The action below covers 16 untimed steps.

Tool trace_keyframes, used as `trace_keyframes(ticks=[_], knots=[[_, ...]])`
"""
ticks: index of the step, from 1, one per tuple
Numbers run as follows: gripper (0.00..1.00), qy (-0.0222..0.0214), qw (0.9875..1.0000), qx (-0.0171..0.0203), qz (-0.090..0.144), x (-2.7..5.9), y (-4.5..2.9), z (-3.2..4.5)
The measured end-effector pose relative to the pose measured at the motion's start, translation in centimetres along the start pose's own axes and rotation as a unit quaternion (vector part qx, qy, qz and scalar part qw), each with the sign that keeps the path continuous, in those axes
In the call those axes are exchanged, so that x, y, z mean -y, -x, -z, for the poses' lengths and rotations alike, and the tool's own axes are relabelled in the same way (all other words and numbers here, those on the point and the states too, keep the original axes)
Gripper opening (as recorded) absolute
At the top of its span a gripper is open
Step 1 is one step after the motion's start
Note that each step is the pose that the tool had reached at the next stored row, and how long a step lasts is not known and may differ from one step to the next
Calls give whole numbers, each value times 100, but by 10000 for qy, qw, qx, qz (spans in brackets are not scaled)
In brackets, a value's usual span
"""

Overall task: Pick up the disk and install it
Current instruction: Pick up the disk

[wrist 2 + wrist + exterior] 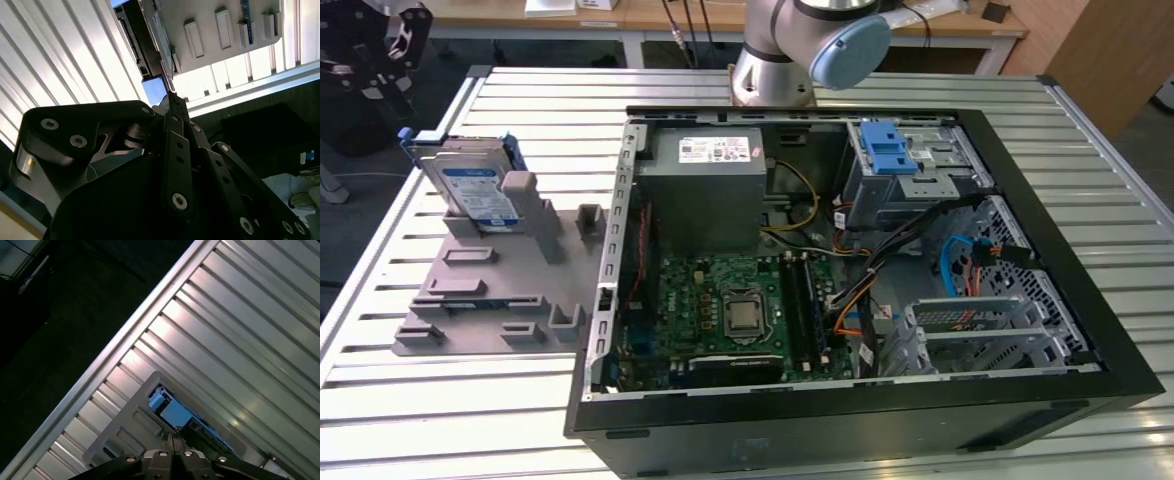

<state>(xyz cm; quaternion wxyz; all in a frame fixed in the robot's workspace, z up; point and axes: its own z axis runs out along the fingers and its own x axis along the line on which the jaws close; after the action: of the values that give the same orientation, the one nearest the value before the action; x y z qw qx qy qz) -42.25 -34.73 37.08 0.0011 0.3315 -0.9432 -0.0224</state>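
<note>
The disk (470, 187), silver-grey with a white-and-blue label and a blue carrier bracket, stands on edge in a grey slotted fixture (494, 300) at the exterior view's left. My black gripper (380, 55) hangs above and beyond it, apart from it. In the first wrist view the gripper (171, 436) has its fingers pressed together, with nothing between them, over the disk's blue bracket (172, 412). The second wrist view shows the gripper's (171, 97) tip close to the disk (150, 47), seen edge-on.
An open black computer case (854, 420) lies on the slatted metal table (454, 420), to the right of the fixture. Inside it are a green motherboard (727, 310), a grey metal box (707, 185) and a silver cage with a blue latch (894, 155). The arm's base (774, 60) stands behind the case.
</note>
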Motion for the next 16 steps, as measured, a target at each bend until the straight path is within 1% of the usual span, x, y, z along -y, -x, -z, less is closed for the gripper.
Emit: trace_keyframes(ticks=[4, 6, 8, 10, 12, 16], knots=[[11, 3, 9996, -12, 271, 0, 0, -2], [11, 6, 9990, -20, 452, 0, 0, -3], [11, 8, 9980, -27, 630, 0, 0, -4], [11, 10, 9967, -35, 809, 0, 0, -6], [11, 12, 9950, -42, 994, 1, 0, -8], [11, 15, 9910, -56, 1339, 1, 0, -12]])
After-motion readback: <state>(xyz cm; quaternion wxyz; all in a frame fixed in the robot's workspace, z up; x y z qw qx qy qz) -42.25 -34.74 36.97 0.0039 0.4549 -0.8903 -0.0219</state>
